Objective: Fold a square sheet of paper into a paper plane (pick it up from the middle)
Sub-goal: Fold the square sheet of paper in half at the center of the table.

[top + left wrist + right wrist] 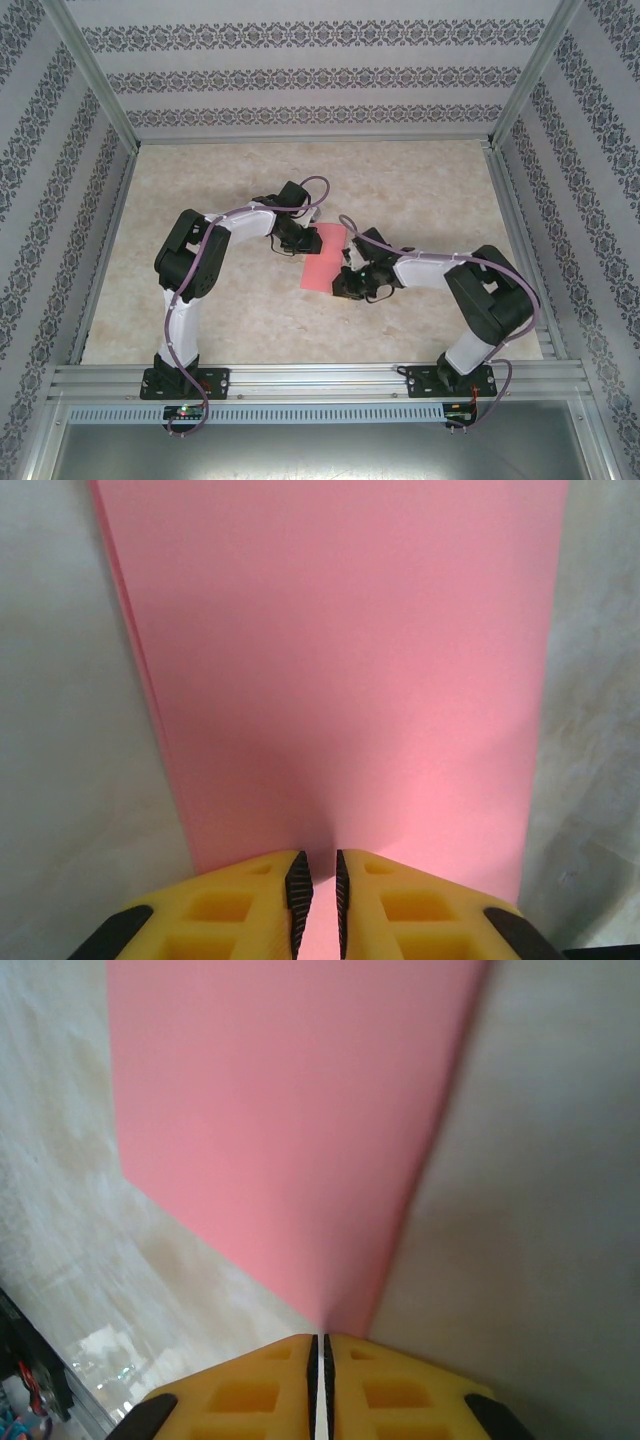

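At the surface's (420, 180) middle, left gripper (320, 875) pinches an edge, right gripper (321, 1350) a corner, of the flimsy-looking square sheet of paper (322, 262).

I am seeing bare tabletop (420, 180) lying open from ten through twelve to two o'clock of the centre, and again at six o'clock between the arm bases, so a gripper could be passing there. The square sheet of paper (322, 258) is sitting mid-table. The left gripper (300, 238) is crowding its ten o'clock edge and the right gripper (350, 278) its five o'clock corner. The left elbow (185, 260) is blocking nine o'clock and the right elbow (495, 300) four. Patterned walls (300, 75) and metal posts (90, 75) are closing off the sides and back.
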